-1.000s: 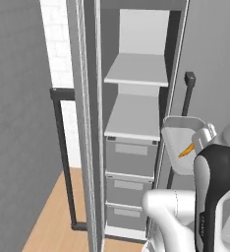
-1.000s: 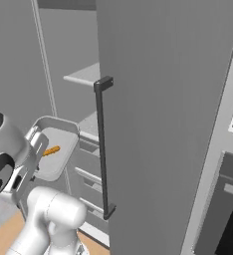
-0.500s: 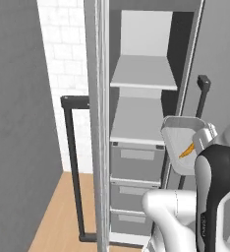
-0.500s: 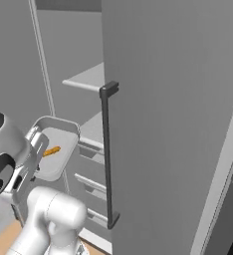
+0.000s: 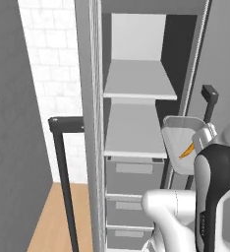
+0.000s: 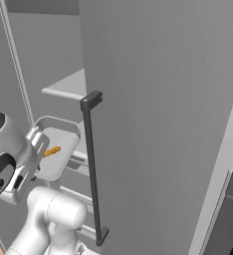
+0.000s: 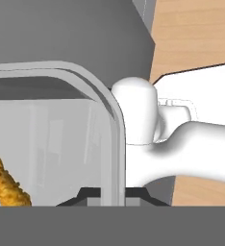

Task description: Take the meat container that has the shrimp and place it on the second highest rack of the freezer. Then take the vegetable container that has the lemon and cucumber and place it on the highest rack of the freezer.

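My gripper (image 5: 206,137) is shut on the rim of the meat container (image 5: 182,143), a clear tray held level with the orange shrimp (image 5: 187,150) inside. It hangs just right of the open freezer (image 5: 136,34), at the height of the second highest rack (image 5: 134,135), and outside the shelves. The highest rack (image 5: 139,79) lies above that. From the right, the meat container (image 6: 56,152) and shrimp (image 6: 51,151) sit beside my gripper (image 6: 35,148). Close up, the gripper (image 7: 112,194) pinches the container rim (image 7: 115,129) near the shrimp (image 7: 4,185). The vegetable container, lemon and cucumber are out of view.
Grey drawers (image 5: 134,174) stack below the racks. An open freezer door with a black bar handle (image 5: 65,187) stands left; another door with a black handle (image 6: 91,169) stands right, close to the tray. White tiled wall (image 5: 48,74) and wood floor (image 5: 53,221) lie left.
Both base views have shifted against the freezer, so the base has moved. The tray stays in my shut gripper in the same pose relative to the arm.
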